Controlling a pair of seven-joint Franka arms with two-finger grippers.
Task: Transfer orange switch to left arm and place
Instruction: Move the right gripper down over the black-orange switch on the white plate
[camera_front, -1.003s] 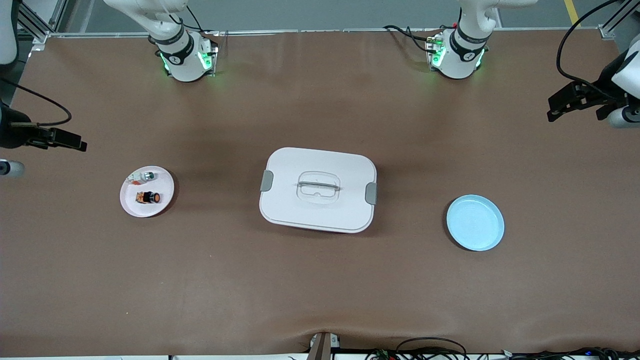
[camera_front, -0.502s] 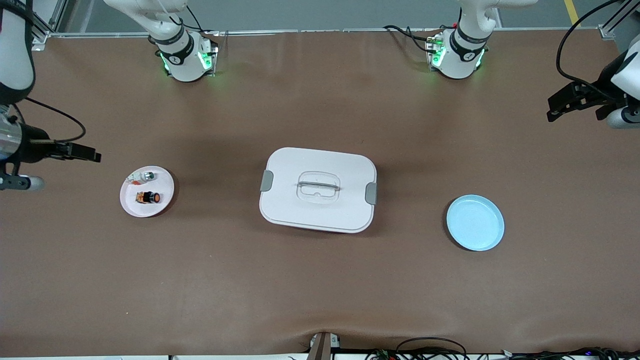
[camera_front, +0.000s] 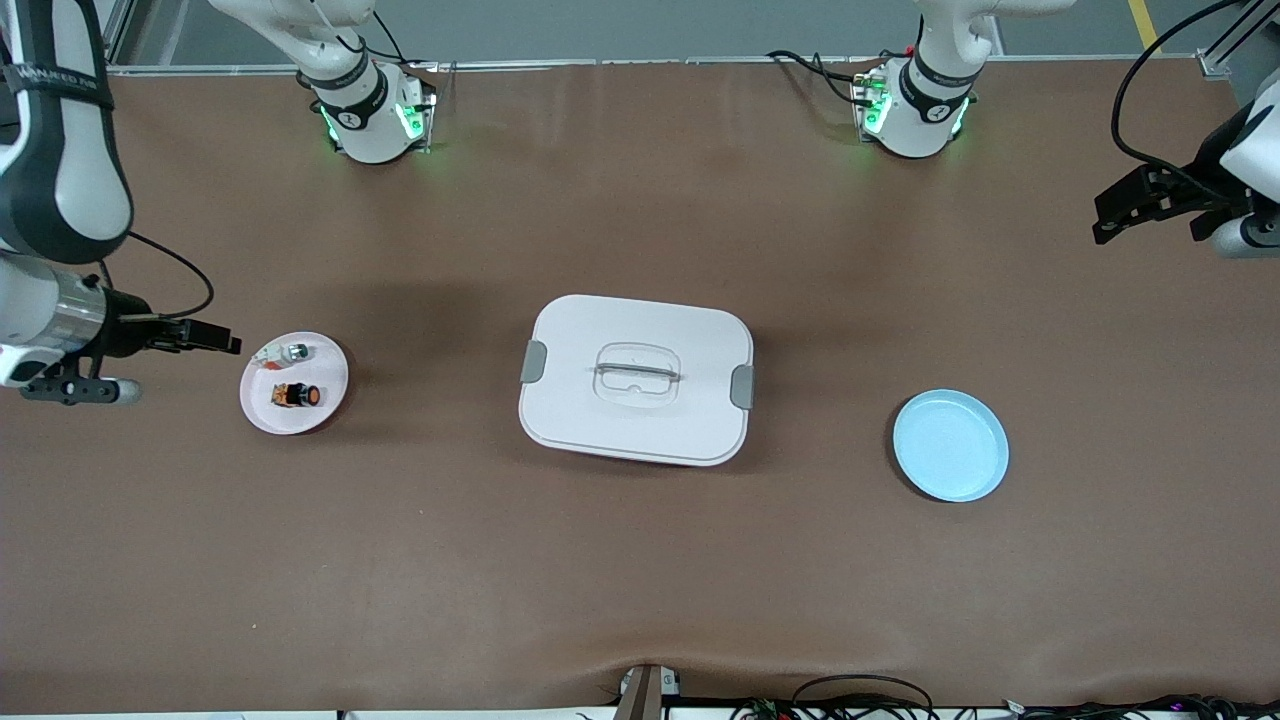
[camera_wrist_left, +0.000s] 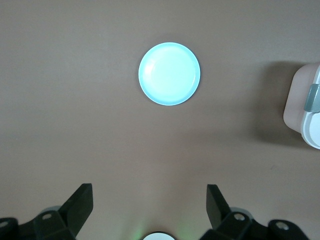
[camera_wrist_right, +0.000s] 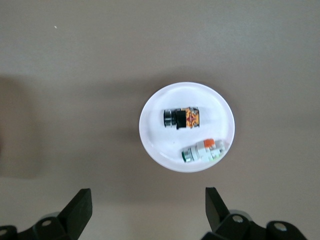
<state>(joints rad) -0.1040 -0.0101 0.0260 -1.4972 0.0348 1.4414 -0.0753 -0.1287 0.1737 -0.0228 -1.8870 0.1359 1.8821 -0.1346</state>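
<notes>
Brown matting covers the whole bench (camera_front: 640, 560), and the large white rounded-rectangular plastic box (camera_front: 636, 379) with grey side clasps sits shut at its middle. Toward the right arm's end lies a small round pink plate (camera_front: 258, 410), and on it rests the tiny orange switch (camera_front: 297, 396), black-bodied with an orange cap, lying on its side just beside a small silver-and-white part (camera_front: 286, 352) with a red bit. The right hand (camera_front: 205, 337) hangs over bare bench just beside the plate, its black fingers (camera_wrist_right: 80, 207) spread wide apart and gripping nothing; its wrist view looks straight down on the plate and switch. The left hand (camera_front: 1125, 208) waits at the other end of the bench, fingers (camera_wrist_left: 80, 206) likewise apart and empty, with a small round light blue plate (camera_front: 950, 445), bare, below it. Judging by this, the transfer has hardly begun: the switch is untouched, and the pick-up, the passing around or over the box, the exchange between hands and the set-down, probably on the blue plate, all remain.
</notes>
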